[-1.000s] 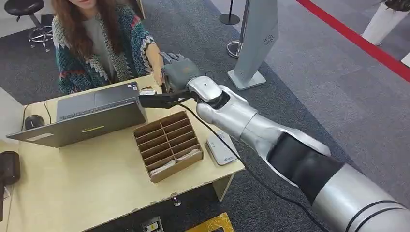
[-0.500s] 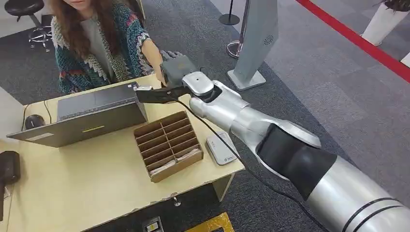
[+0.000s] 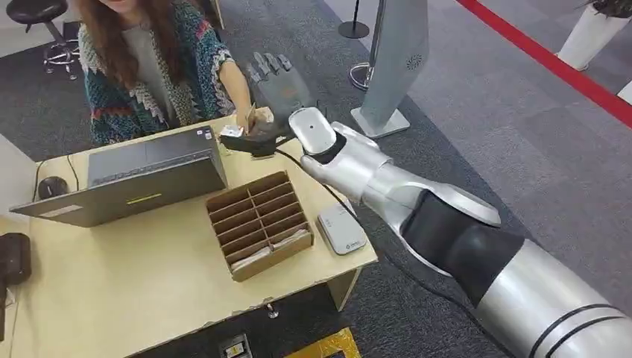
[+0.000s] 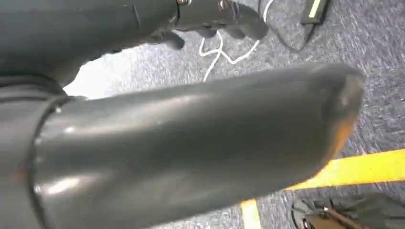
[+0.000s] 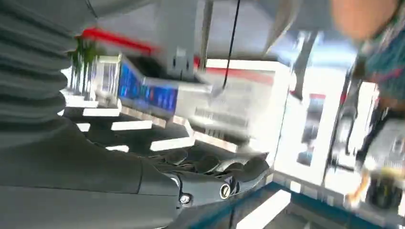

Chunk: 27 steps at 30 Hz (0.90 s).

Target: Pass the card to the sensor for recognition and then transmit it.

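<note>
One handover under way: my right hand (image 3: 277, 83) is raised with fingers spread and holding nothing, because the card (image 3: 232, 132) sits just below it at the person's hand (image 3: 246, 117), beyond the laptop (image 3: 141, 175).

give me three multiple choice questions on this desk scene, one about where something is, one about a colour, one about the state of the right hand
1. Where is the white card reader?
A. on the laptop
B. on the desk, beside the cardboard organizer
C. on the floor

2. What colour is the line on the floor at the far right?
A. red
B. green
C. white

3. How is the right hand?
A. fist closed on a mouse
B. gripping the laptop
C. fingers spread, raised past the desk's far edge

Answers: 1 B, the reader lies on the desk right of the organizer. 2 A, the stripe is red. 3 C, the fingers fan out near the person's hand.
</note>
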{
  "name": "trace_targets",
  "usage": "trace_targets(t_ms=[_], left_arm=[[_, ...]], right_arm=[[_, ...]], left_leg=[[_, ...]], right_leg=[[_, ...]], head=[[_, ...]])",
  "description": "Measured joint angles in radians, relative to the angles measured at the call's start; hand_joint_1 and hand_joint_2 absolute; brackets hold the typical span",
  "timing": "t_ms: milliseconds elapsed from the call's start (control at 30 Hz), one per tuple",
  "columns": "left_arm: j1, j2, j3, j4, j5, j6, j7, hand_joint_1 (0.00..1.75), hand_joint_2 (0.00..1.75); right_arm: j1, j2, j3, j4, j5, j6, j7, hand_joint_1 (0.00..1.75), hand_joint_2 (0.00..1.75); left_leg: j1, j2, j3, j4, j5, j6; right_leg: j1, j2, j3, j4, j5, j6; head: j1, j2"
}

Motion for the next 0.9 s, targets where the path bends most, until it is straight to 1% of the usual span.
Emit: trace_targets(t_ms=[33,100,133,167,233,300,367,433,467,533,600,667,700,733,767,800,867,900], left_arm=[[0.003,0.000,0.000,0.000,0.000,0.003,-0.003,0.00,0.00],[0.010,0.000,0.002,0.000,0.005,0.015,-0.016,0.00,0.00],[0.012,0.000,0.002,0.000,0.009,0.018,-0.020,0.00,0.00],[0.017,0.000,0.003,0.000,0.013,0.025,-0.028,0.00,0.00],[0.024,0.001,0.004,0.000,0.024,0.032,-0.037,0.00,0.00],[0.035,0.001,0.010,0.000,0.043,0.043,-0.053,0.00,0.00],[0.045,0.001,0.015,0.000,0.056,0.050,-0.057,0.00,0.00],[0.049,0.001,0.019,0.000,0.071,0.056,-0.058,0.00,0.00],[0.050,0.001,0.022,0.000,0.082,0.059,-0.058,0.00,0.00],[0.052,0.000,0.035,0.000,0.100,0.061,-0.058,0.00,0.00],[0.054,-0.002,0.045,0.000,0.111,0.063,-0.059,0.00,0.00],[0.053,-0.005,0.056,0.002,0.117,0.065,-0.060,0.00,0.00],[0.052,-0.011,0.069,0.004,0.125,0.065,-0.063,0.00,0.00],[0.051,-0.016,0.079,0.006,0.126,0.065,-0.063,0.00,0.00],[0.051,-0.021,0.092,0.011,0.127,0.065,-0.063,0.00,0.00],[0.051,-0.026,0.099,0.013,0.129,0.065,-0.063,0.00,0.00],[0.051,-0.033,0.116,0.018,0.131,0.065,-0.063,0.00,0.00],[0.051,-0.034,0.121,0.019,0.130,0.065,-0.063,0.00,0.00]], right_arm=[[0.000,-0.020,-0.007,-0.023,0.039,-0.018,0.008,0.00,1.75],[0.005,-0.081,-0.039,-0.090,0.124,-0.064,0.027,0.00,1.75],[0.011,-0.102,-0.055,-0.115,0.151,-0.085,0.035,0.00,1.75],[0.025,-0.147,-0.090,-0.166,0.194,-0.121,0.043,0.00,1.75],[0.055,-0.202,-0.141,-0.230,0.215,-0.158,0.049,0.00,1.75],[0.105,-0.275,-0.221,-0.302,0.232,-0.218,0.068,0.00,1.75],[0.154,-0.335,-0.298,-0.359,0.233,-0.248,0.080,0.00,1.75],[0.204,-0.373,-0.355,-0.395,0.222,-0.270,0.092,0.00,1.75],[0.250,-0.404,-0.408,-0.423,0.215,-0.279,0.100,0.00,1.75],[0.347,-0.449,-0.512,-0.466,0.197,-0.282,0.107,0.00,1.75],[0.422,-0.466,-0.595,-0.494,0.183,-0.282,0.094,0.00,1.75],[0.490,-0.472,-0.664,-0.511,0.152,-0.282,0.057,0.00,1.75],[0.541,-0.468,-0.741,-0.518,0.091,-0.282,0.009,0.00,0.00],[0.581,-0.461,-0.792,-0.517,0.057,-0.282,-0.037,0.00,0.00],[0.615,-0.450,-0.847,-0.514,0.031,-0.282,-0.061,0.00,0.00],[0.640,-0.438,-0.892,-0.509,0.011,-0.282,-0.078,0.00,0.00],[0.682,-0.417,-0.952,-0.475,-0.019,-0.282,-0.101,0.00,0.00],[0.699,-0.411,-0.969,-0.463,-0.033,-0.282,-0.104,0.00,0.00]], left_leg=[[0.000,0.000,0.000,0.001,0.000,0.000],[0.000,0.000,0.000,0.002,0.000,0.000],[0.000,0.000,0.000,0.002,0.000,0.000],[0.000,0.000,0.000,0.003,-0.001,0.000],[0.000,0.000,0.000,0.003,-0.001,0.000],[0.000,0.000,0.000,0.004,-0.001,0.001],[-0.001,0.000,0.000,0.004,-0.001,0.001],[0.000,0.001,0.000,0.004,-0.002,0.002],[0.000,0.000,0.001,0.005,-0.002,0.002],[0.000,-0.005,0.000,0.005,-0.002,0.003],[0.000,-0.003,-0.001,0.005,-0.002,0.003],[0.000,-0.002,-0.001,0.005,-0.002,0.003],[0.000,-0.003,-0.001,0.005,-0.002,0.003],[0.000,-0.004,-0.002,0.005,-0.002,0.003],[0.000,-0.005,-0.002,0.005,-0.002,0.003],[0.000,-0.005,-0.002,0.005,-0.002,0.003],[0.000,-0.005,-0.002,0.005,-0.002,0.003],[0.000,-0.005,-0.002,0.004,-0.002,0.003]], right_leg=[[0.000,0.000,0.000,0.000,0.000,0.000],[0.000,0.000,0.000,0.000,0.000,0.000],[0.000,0.000,0.001,0.000,0.000,0.000],[0.000,0.000,0.001,0.000,0.000,0.000],[0.000,0.000,0.001,-0.001,0.000,0.001],[0.000,0.000,0.002,-0.001,0.001,0.001],[-0.001,-0.001,0.002,-0.001,0.001,0.002],[-0.001,0.000,0.001,-0.001,0.002,0.003],[-0.001,-0.001,0.002,-0.002,0.002,0.004],[0.000,-0.005,0.004,-0.001,0.002,0.004],[0.000,-0.003,0.003,-0.001,0.002,0.004],[0.000,-0.002,0.003,-0.001,0.002,0.004],[0.000,-0.003,0.003,-0.001,0.002,0.004],[0.000,-0.005,0.004,-0.001,0.002,0.004],[0.000,-0.006,0.003,-0.001,0.002,0.004],[0.000,-0.006,0.003,-0.001,0.002,0.004],[0.000,-0.006,0.003,-0.001,0.002,0.004],[0.000,-0.006,0.002,-0.001,0.002,0.004]], head=[[0.000,0.000],[0.000,0.000],[0.000,0.000],[0.000,0.000],[0.000,0.000],[0.000,0.000],[0.000,0.000],[0.000,0.000],[0.000,0.000],[0.001,0.000],[0.000,0.000],[0.000,0.000],[0.000,0.000],[0.000,0.000],[0.000,0.000],[0.000,0.000],[0.000,0.000],[0.000,0.000]])
